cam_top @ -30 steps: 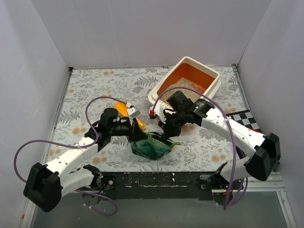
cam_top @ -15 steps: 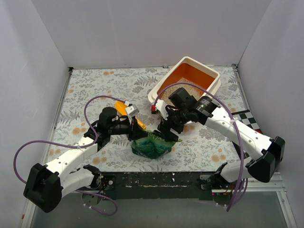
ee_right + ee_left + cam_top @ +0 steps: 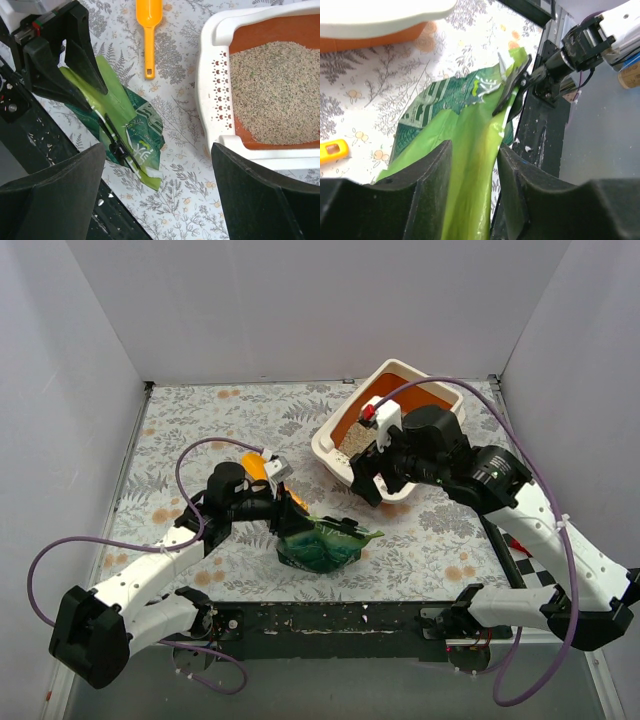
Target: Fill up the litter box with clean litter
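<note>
The litter box (image 3: pixel 331 441) stands at the back right, cream rim and orange inside, with clean litter (image 3: pixel 277 90) heaped at its near end (image 3: pixel 352 436). Its slotted rim (image 3: pixel 215 85) shows in the right wrist view. A crumpled green bag (image 3: pixel 325 545) lies on the table near the front edge. My left gripper (image 3: pixel 290 515) is at the bag's left end, and a bag fold (image 3: pixel 465 150) runs between its parted jaws, with a gap on one side. My right gripper (image 3: pixel 365 485) hovers wide open and empty between bag (image 3: pixel 130 125) and box.
An orange scoop (image 3: pixel 258 468) lies on the floral table behind my left wrist, its handle (image 3: pixel 149 30) pointing toward the bag. A black clip (image 3: pixel 512 90) sits on the bag's torn mouth. The black front rail (image 3: pixel 330 620) runs just beyond the bag.
My right gripper opened, let go of the bag and rose back toward the litter box. My left jaws have parted around the bag fold. The bag settled on the table.
</note>
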Robot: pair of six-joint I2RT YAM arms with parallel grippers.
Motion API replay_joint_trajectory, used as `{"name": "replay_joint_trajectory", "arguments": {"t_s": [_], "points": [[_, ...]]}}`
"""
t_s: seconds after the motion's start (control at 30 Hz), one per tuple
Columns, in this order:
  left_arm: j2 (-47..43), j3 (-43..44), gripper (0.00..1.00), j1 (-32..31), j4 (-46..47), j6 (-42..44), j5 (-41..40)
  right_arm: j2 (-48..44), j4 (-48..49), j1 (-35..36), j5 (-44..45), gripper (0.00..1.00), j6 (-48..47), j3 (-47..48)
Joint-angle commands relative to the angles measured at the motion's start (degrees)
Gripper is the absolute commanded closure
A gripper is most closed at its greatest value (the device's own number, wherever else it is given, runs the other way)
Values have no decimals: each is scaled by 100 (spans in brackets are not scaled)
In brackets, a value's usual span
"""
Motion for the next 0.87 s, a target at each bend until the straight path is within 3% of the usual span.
{"name": "replay_joint_trajectory", "arguments": {"t_s": [0.0,0.07,0.13,0.2,0.63,0.83], "points": [[-251,663,57,7,-387,97,6,-400,391,38,497,7,661,75],[-243,971,50,7,-677,167,-134,-621,602,38,760,6,854,-66],[-208,1322,34,7,-949,203,-275,-587,324,30,875,6,1013,125],[-190,1753,2,7,-1205,229,-407,-551,155,38,1007,5,1180,319],[214,3143,2,7,-2233,-377,-2269,-1183,672,38,1439,3,1278,-242],[259,3284,2,7,-2410,-570,-2525,-1122,550,30,1675,2,1242,56]]}}
